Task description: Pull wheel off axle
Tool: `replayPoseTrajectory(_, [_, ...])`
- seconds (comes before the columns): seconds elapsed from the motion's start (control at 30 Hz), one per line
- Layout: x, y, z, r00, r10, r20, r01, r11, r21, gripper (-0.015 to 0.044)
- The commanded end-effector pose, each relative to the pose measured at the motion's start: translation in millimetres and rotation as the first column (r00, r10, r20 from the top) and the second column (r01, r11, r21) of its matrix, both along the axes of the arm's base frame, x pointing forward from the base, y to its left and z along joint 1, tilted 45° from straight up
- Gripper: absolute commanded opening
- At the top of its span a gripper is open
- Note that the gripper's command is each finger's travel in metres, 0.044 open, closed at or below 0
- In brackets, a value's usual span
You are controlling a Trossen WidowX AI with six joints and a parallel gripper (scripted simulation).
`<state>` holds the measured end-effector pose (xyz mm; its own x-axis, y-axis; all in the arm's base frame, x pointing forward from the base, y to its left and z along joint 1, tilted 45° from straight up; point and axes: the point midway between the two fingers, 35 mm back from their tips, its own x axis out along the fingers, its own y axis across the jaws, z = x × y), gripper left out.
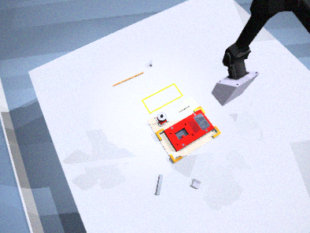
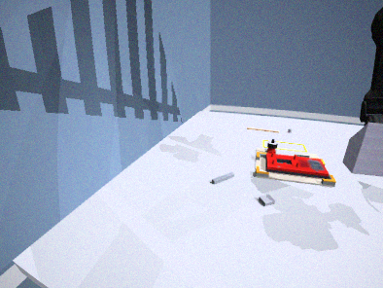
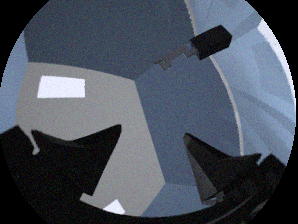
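The wheel [image 1: 161,116] [image 2: 272,145], dark with a white face, sits on the upright axle beside one end of the red block. The axle's dark tip shows above it in the exterior view. The marked area is a yellow outline [image 1: 158,92] [image 2: 305,148] on the table behind the board, with nothing in it. My gripper [image 3: 153,132] is open in the wrist view, with nothing between its fingers. The top and exterior views leave it out of frame, and the wrist view shows only walls and other room surfaces beyond it, so it is well away from the wheel.
A red block [image 1: 190,131] [image 2: 298,165] lies on a beige board [image 1: 197,146] with orange corners. An orange stick [image 1: 128,79] [image 2: 262,129], a tiny grey piece [image 1: 150,64] [image 2: 290,130], a grey bar [image 1: 159,185] [image 2: 223,178] and a small grey block [image 1: 196,183] [image 2: 266,199] lie around.
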<state>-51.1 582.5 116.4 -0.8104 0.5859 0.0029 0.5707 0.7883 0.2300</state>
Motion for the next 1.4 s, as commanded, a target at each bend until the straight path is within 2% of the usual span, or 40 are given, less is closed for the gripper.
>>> replayPoseTrajectory(0.0, [2.5,0.8,-0.4,1.0,-0.009,0.004,0.009,1.0,0.001,0.0374])
replayPoseTrajectory(0.1, [39.0,9.7,-6.7,0.989,-0.136,0.064,0.135,0.991,0.015,0.03])
replayPoseTrajectory(0.37, [163.9,10.1,-36.4,0.82,-0.464,0.334,0.474,0.879,0.058,0.03])
replayPoseTrajectory(0.6, [271.0,-29.7,-69.3,0.554,-0.551,0.624,0.653,0.753,0.086,0.03])
replayPoseTrajectory(0.7, [303.8,-58.8,-82.6,0.465,-0.517,0.719,0.705,0.707,0.053,0.03])
replayPoseTrajectory(1.0, [353.0,-114.5,-102.3,0.322,-0.391,0.862,0.761,0.649,0.01,0.03])
replayPoseTrajectory(1.17, [399.7,-183.0,-118.4,0.183,-0.16,0.97,0.78,0.624,-0.044,0.03])
replayPoseTrajectory(1.37, [435.3,-274.9,-128.7,0.097,0.182,0.978,0.775,0.604,-0.189,0.03])
